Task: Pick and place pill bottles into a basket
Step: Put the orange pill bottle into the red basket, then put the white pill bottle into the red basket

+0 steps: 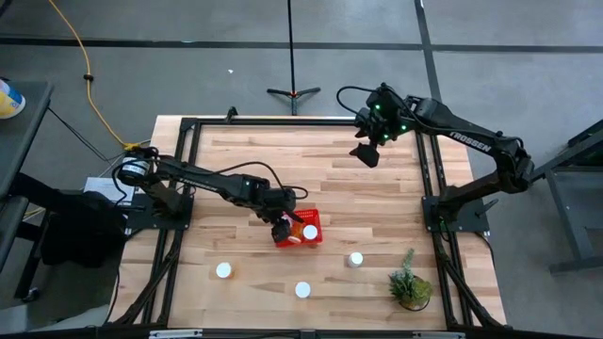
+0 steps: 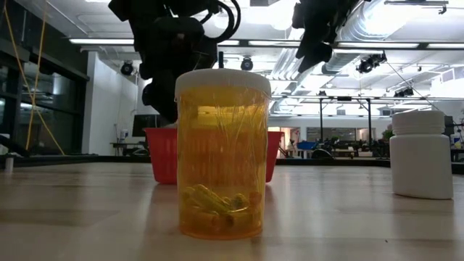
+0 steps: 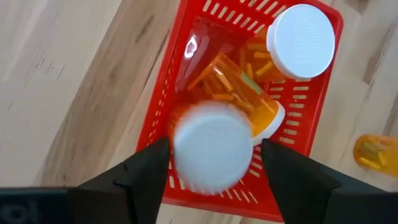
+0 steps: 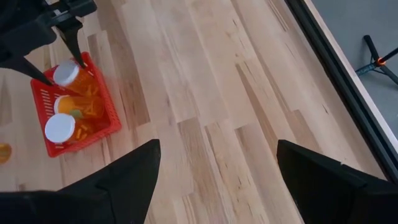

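While parted around white-capped orange pill bottle (image 3: 213, 147) over red mesh basket (image 3: 313, 104), left gripper (image 3: 214, 163) risks tipping it onto table if withdrawn skewed; right gripper (image 4: 217, 163) open, empty.

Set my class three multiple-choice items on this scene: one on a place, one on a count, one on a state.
1. Where is the left gripper?
A. above the basket
B. above the potted plant
C. off the table

2. How many pill bottles stand on the table outside the basket?
A. one
B. three
C. five

3. The right gripper has its fingers:
A. shut on a bottle
B. open, holding nothing
C. shut on the plant

Answers:
1 A: its wrist view looks straight down into the basket.
2 B: the high view shows three white caps on the wood.
3 B: its fingers stand wide apart over bare wood.
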Robot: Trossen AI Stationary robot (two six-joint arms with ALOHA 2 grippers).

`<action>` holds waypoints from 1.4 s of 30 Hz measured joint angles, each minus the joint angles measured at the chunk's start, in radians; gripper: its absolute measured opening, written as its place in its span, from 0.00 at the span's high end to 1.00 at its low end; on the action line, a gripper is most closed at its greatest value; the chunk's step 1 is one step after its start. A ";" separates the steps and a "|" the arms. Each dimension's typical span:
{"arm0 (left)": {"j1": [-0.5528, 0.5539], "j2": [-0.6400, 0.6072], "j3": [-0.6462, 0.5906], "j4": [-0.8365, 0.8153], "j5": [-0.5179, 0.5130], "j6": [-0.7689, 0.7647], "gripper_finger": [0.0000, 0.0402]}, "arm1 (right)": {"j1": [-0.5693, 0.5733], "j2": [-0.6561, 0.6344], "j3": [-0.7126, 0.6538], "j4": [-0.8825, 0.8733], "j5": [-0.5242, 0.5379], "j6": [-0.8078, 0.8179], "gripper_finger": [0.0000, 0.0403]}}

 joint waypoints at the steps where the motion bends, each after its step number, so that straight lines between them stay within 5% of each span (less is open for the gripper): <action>1: 0.000 0.000 0.000 0.000 0.000 0.000 0.26 | 0.000 0.000 0.000 0.000 0.000 -0.002 0.23; 11: 0.000 0.000 0.000 0.003 0.015 0.000 0.14 | 0.000 0.000 0.000 0.000 0.000 -0.003 0.23; 20: 0.034 -0.007 0.037 -0.028 0.024 0.047 0.16 | 0.000 0.000 -0.001 -0.001 0.000 -0.003 0.23; 29: 0.126 -0.037 0.167 -0.242 0.020 0.183 0.17 | 0.011 0.000 -0.002 -0.026 0.001 0.004 0.23; 42: 0.138 -0.148 0.169 -0.406 0.028 0.211 0.19 | 0.116 0.001 -0.002 -0.182 0.017 -0.002 0.23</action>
